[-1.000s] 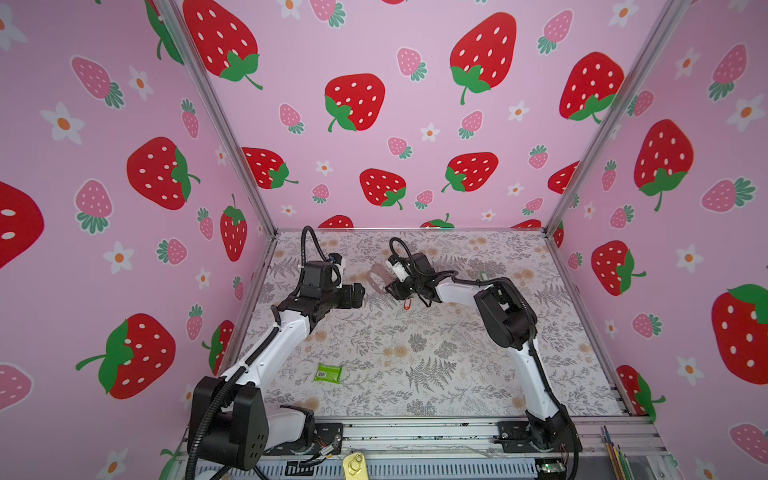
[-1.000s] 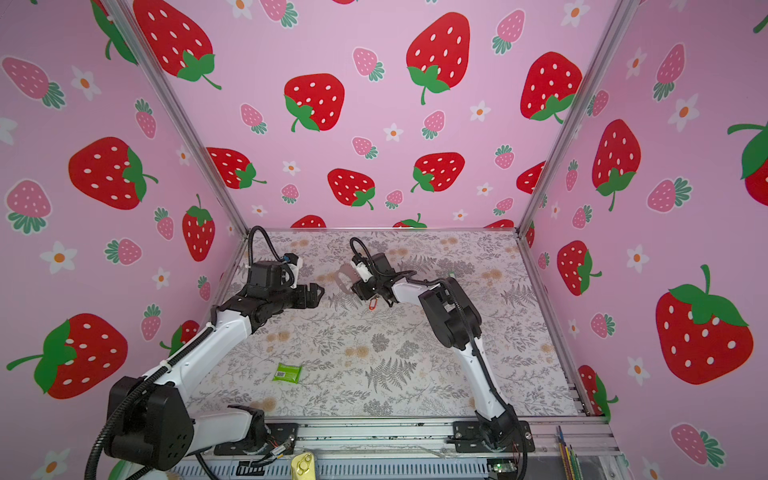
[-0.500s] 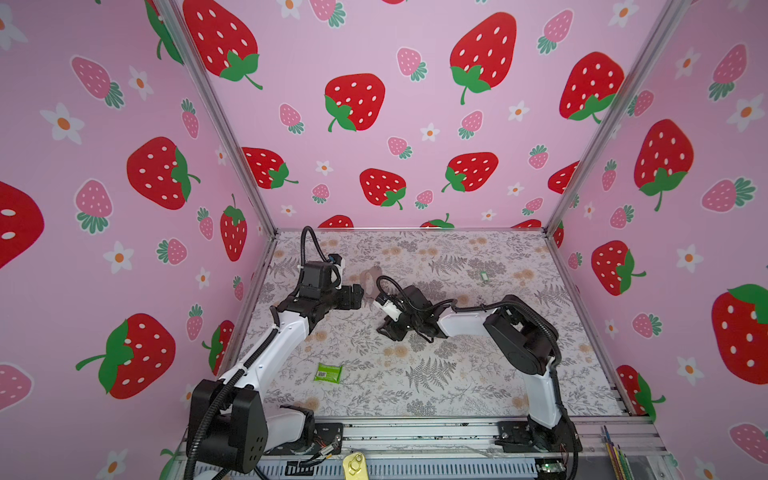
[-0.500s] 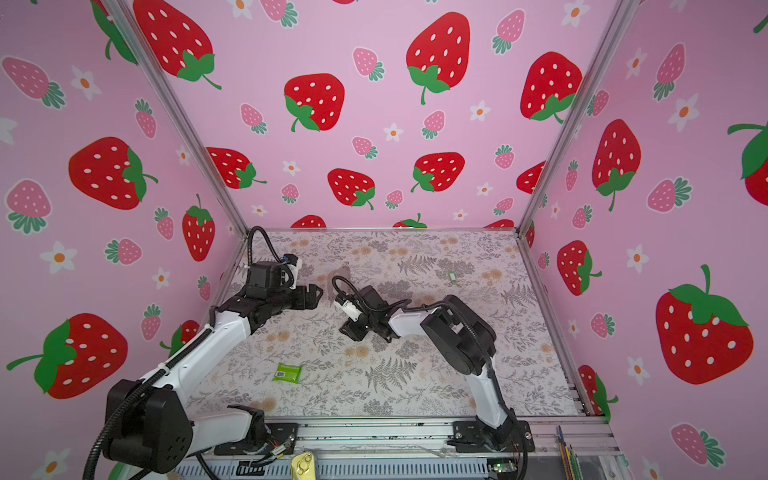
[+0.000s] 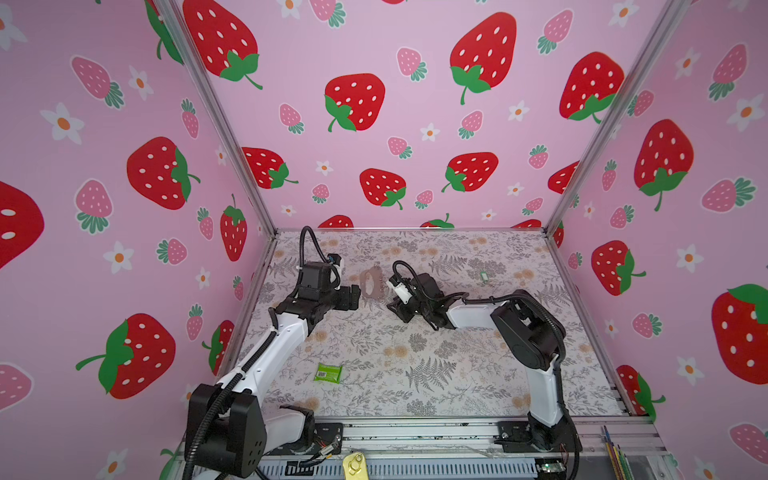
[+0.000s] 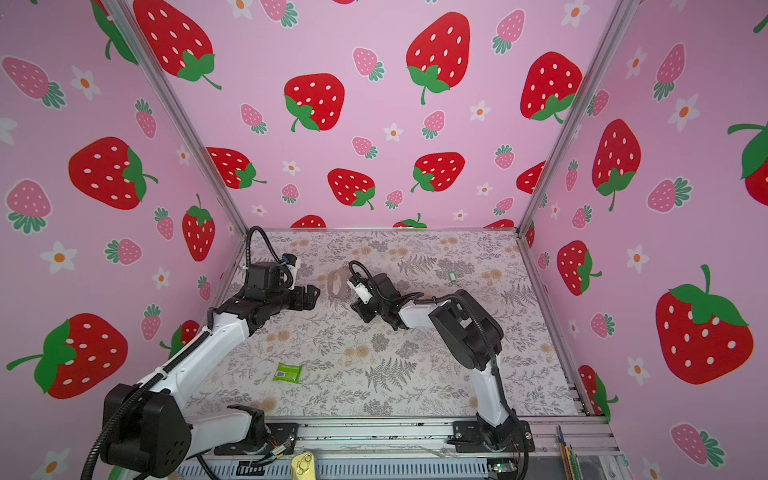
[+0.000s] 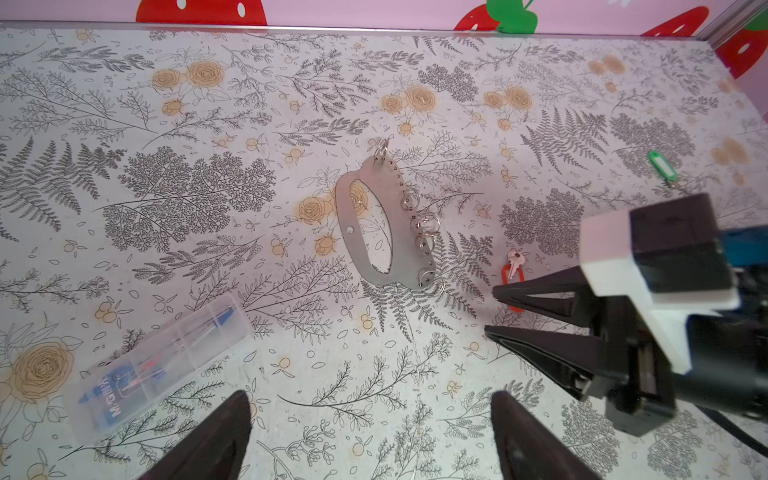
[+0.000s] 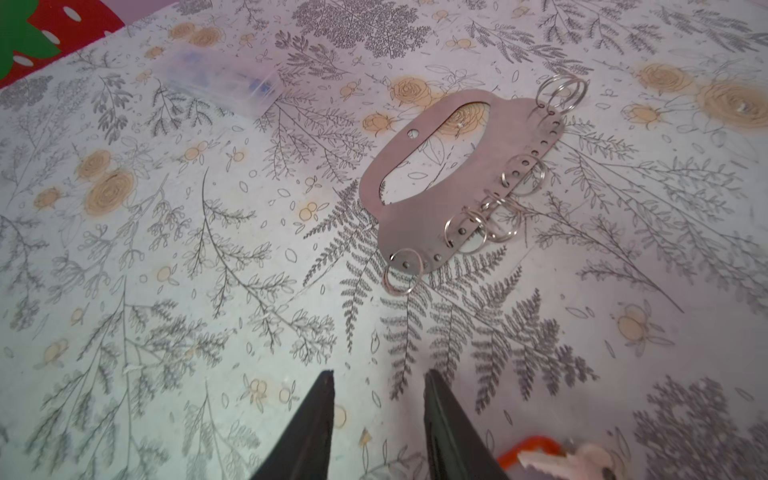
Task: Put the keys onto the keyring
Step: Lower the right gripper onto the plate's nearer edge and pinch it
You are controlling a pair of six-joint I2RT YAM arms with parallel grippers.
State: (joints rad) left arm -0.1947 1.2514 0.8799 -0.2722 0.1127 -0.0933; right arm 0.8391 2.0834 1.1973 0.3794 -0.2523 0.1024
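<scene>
**Low beside the red key, gap off to one side**

Starting with the table, floral-papered, walled in strawberry print. Comparing with a second ago, finds the right arm lifted slightly from a lower pose toward twelve o'clock and now low over the surface just past centre. Reads as a pick under way, with no threading begun. Shows the right gripper at four o'clock of the keyring, jaws part-way apart, seemingly narrowing, clamped on nothing. Shows the left gripper unmoved at eight o'clock of the keyring, jaws spread wide, likewise empty.

Picks out a clear plastic box near the left gripper, visible only from the wrists, printed "M&G" in white on blue; remaining letters too blurred to read. Places the keyring flat at eleven o'clock of centre: a mauve oval loop, silver rings along one edge, no tag on any of them. Notes a green packet at seven o'clock, carrying a white barcode label, digits too small to read. Ends with the keys. Finds the green key tag alone at one o'clock, well apart from both grippers. Finds the red key tag, a small pale key attached, lying on the table just beside one right finger, outside the gap, partly hidden behind that finger from the left wrist. Suggests an empty pinch unless shifted sideways first.
</scene>
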